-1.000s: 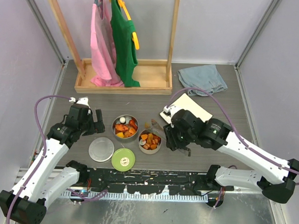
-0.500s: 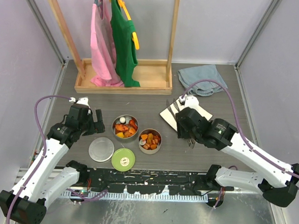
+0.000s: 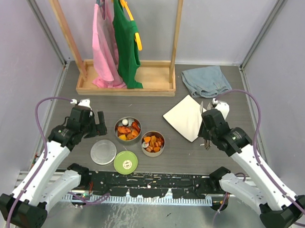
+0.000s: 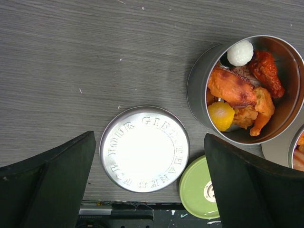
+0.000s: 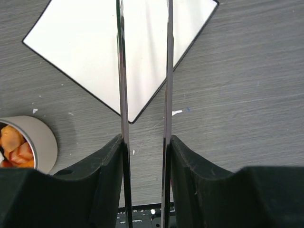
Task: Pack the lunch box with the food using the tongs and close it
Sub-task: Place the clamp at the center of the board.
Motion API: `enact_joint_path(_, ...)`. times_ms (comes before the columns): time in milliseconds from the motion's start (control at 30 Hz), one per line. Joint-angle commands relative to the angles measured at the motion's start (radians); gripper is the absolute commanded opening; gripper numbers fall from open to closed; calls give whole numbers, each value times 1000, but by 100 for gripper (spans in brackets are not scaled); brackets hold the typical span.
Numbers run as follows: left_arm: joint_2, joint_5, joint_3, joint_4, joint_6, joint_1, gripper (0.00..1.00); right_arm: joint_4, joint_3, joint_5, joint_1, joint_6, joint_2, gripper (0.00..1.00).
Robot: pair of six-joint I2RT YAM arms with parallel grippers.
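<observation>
The right gripper has its jaws pinching the tongs, whose two thin arms run out ahead of them over a corner of the white plate, while the left gripper has its jaws spread wide, with the flat steel lid between them, the lime-green lid beside the right-hand jaw, and a tin of food just ahead of that jaw.

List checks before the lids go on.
1. The food sits in left tin and right tin: ok.
2. The plate is bare: ok.
3. Nothing pokes above the rims: cannot tell.
4. The steel lid and green lid lie free beside the tins: ok.
5. The left end effector is open above the steel lid: ok.
6. The right end effector is free: not ok, shut on the tongs.
</observation>
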Motion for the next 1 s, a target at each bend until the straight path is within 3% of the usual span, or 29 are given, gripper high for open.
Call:
enact_joint_path(0,-7,7,21,19,-1,3,98,105,-58,78,-39,73,-68,46)
enact_joint_path(200,-10,4,19,17,-1,2,98,189,-152,105,-166,134,-86,48)
enact_joint_path(400,-12,5,21,19,-1,3,98,295,-241,-29,-439,93,-31,47)
enact_joint_path(533,-12,6,19,20,1,3,98,345,-303,-36,-542,109,-4,47)
enact_joint_path(733,-10,4,19,20,0,3,98,438,-404,-31,-569,176,34,48)
enact_joint_path(967,-7,3,19,23,0,3,98,458,-414,-11,-571,227,83,54)
